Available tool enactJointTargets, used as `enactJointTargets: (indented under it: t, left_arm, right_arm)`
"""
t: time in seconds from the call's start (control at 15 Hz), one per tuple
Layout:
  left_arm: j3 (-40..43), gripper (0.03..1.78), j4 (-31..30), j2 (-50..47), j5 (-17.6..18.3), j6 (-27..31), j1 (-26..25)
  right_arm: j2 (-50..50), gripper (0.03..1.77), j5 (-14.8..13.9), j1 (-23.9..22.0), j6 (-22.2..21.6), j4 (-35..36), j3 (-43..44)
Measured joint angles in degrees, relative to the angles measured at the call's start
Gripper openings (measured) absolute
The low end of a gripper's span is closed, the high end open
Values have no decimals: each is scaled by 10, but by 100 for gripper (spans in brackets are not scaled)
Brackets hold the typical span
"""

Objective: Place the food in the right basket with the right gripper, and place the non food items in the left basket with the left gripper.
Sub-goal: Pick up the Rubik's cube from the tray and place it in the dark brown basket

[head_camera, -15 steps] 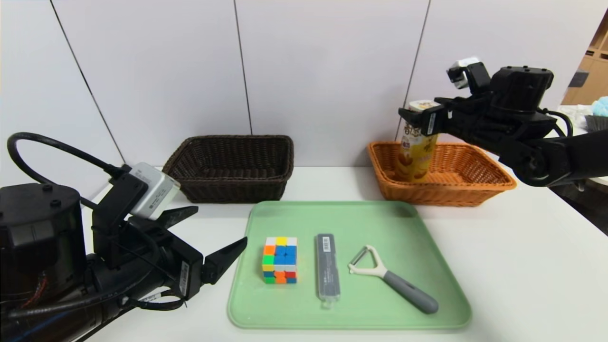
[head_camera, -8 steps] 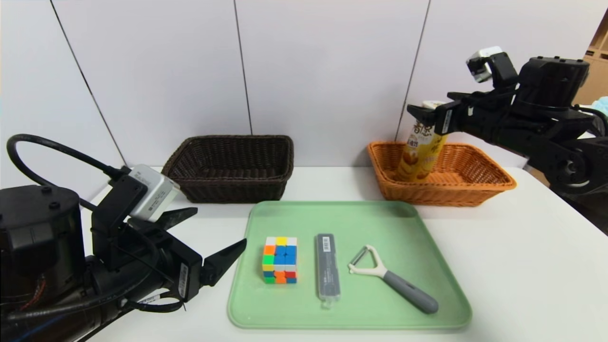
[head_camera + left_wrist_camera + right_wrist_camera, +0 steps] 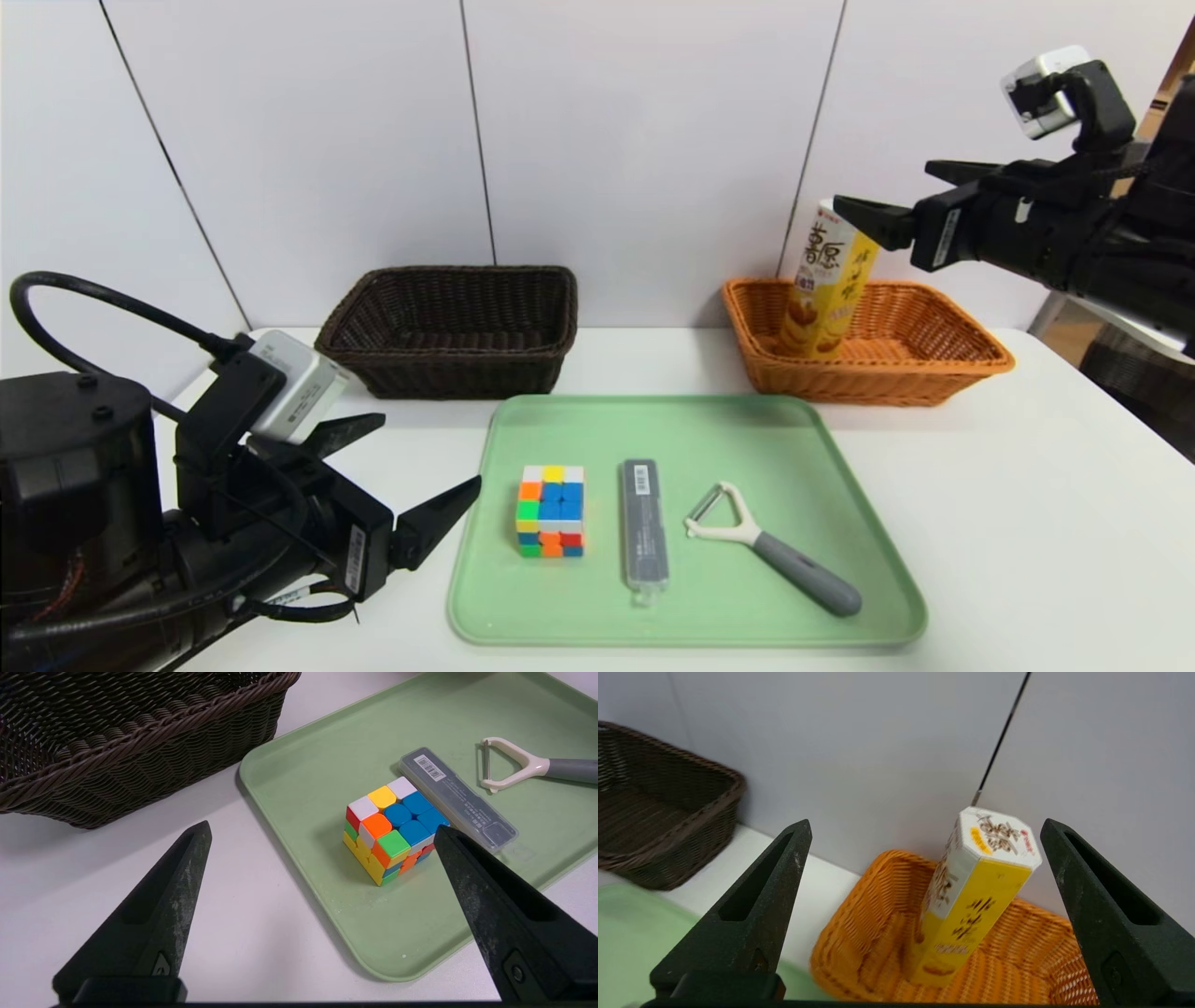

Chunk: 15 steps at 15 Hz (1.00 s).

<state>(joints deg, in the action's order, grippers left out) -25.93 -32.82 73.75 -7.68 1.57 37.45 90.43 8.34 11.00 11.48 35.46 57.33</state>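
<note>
Snack box released in the orange basket, non-food items waiting on the tray

Snack box [image 3: 827, 280], a tall yellow and white carton, stood in the orange basket [image 3: 943, 369], upright on its end. It was just ahead of and below the right gripper [image 3: 901, 201], apart from both fingers, so nothing held it, its foot resting against the basket's near-left corner. The right gripper hung above the basket with its jaws spread wide, and in the right wrist view the box [image 3: 976, 891] sat between and beyond the two fingertips without touching either. That open, raised pose fits a release already made, with the food item where the task wanted it.

The left gripper [image 3: 411, 485] rested low over the white table [image 3: 1027, 504], jaws also wide apart and holding nothing. Just ahead of it lay the green tray [image 3: 812, 439]. Nearest its fingertips sat the Rubik's cube [image 3: 551, 511]; just beyond the cube lay a slim grey plastic case [image 3: 642, 534], and farther still a peeler [image 3: 770, 546] with a white head and grey handle. None of the three touched another. The dark brown basket [image 3: 453, 327] stood ahead and slightly to the left of this gripper, just beside the tray's far corner.

By my reading, the cube was the natural next pick: it was closest, blocky, and easy to pinch across flat faces. The thin case and the flat peeler would demand a lower, more careful grasp against the tray floor.
</note>
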Motion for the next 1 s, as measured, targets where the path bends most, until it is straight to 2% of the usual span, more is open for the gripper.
enactJointTargets:
  t: [0.47,1.0]
  left_arm:
    - [5,169,0,-5,0,-1,0]
    - [16,169,0,-12,-1,-1,0]
  right_arm:
    - [-167,169,-7,26,-2,-10,-195]
    - [-265,169,-13,27,-9,-4,-364]
